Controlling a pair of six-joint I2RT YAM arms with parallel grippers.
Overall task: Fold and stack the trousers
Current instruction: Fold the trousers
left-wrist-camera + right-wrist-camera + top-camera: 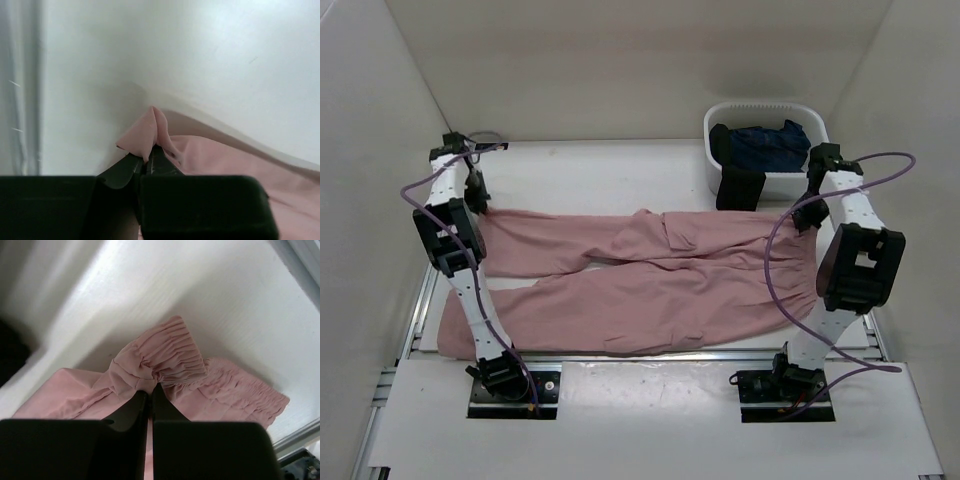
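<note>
The dusty-pink trousers (650,270) lie spread across the table, legs pointing left, waistband at the right. My left gripper (477,203) is at the far-left end of the upper leg, shut on its hem (145,135), which stands up in a pinched fold. My right gripper (803,222) is at the right end, shut on the gathered waistband (160,360), which bunches up between its jaws. The lower leg (520,310) lies flat toward the near left.
A white basket (765,140) at the back right holds a dark blue garment (770,145), and a black garment (740,187) hangs over its front rim. White walls enclose the table on the left, back and right.
</note>
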